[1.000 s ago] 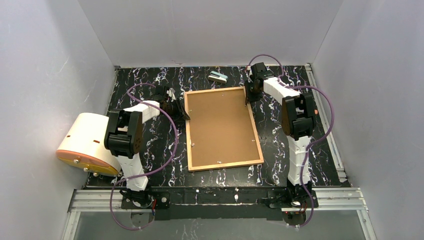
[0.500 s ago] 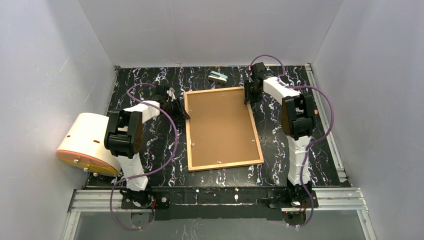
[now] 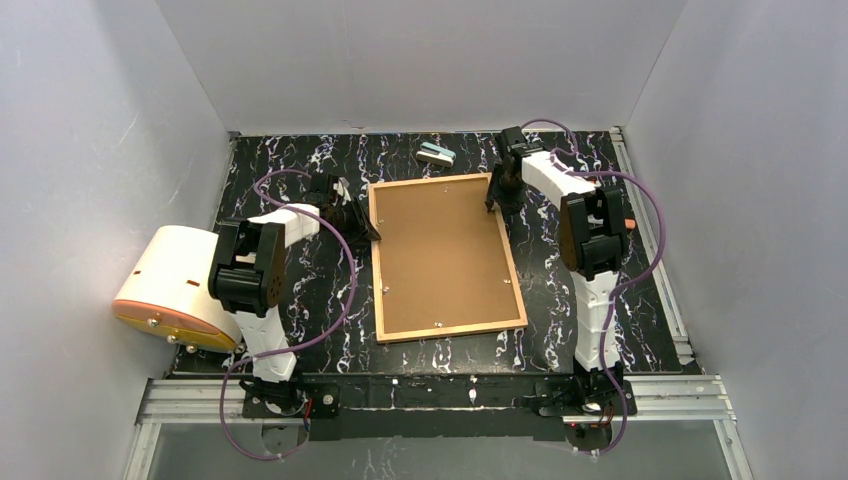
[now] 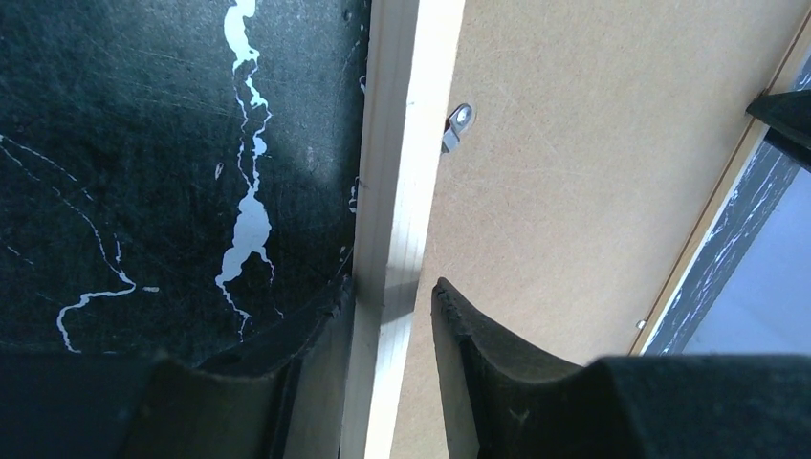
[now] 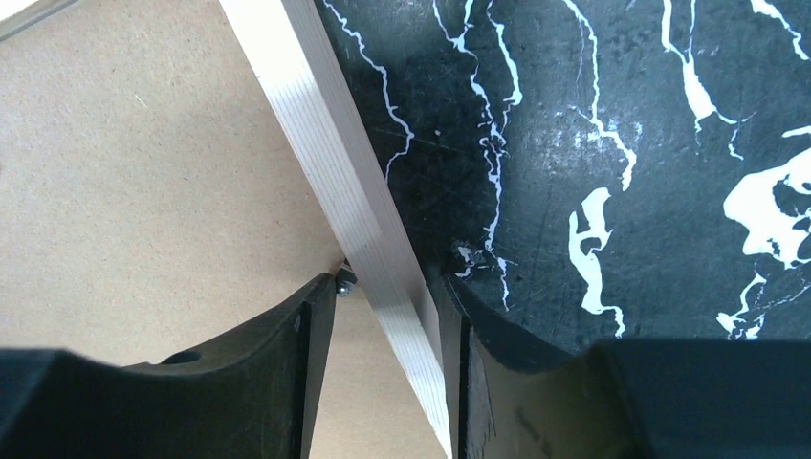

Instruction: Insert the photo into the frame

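The frame lies face down on the black marbled table, the brown backing board filling its back. The photo is not in view. My left gripper is shut on the frame's left border; in the left wrist view the gripper has one finger outside the light-wood border and one on the board. My right gripper is open astride the right border near the far corner. In the right wrist view the gripper has its right finger against the border and a gap on the board side.
A small blue-and-white object lies beyond the frame's far edge. A white and orange drum-shaped thing sits off the table's left edge. A metal turn clip holds the board. Grey walls enclose the table.
My right gripper has opened and turned at the frame's right border. The left arm and the frame have not moved.
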